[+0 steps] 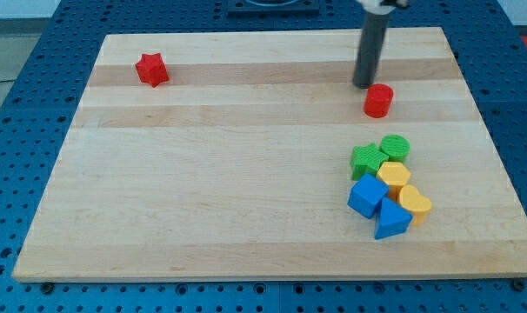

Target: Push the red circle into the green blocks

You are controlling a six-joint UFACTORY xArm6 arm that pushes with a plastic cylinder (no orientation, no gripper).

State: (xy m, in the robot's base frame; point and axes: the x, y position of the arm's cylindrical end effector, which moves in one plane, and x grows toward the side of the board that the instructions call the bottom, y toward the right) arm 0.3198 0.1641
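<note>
A lab bench: a wooden board (246, 156) lies on a blue perforated optical-style table (29, 52).

My tip (363, 84) just beside red circle (378, 101)

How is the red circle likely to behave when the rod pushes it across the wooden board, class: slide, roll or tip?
The red circle stands upright on a flat end, so it should slide, not roll. It looks squat, so tipping seems unlikely. My tip sits just up and left of it; an off-centre push could make it veer off from the green blocks.
</note>
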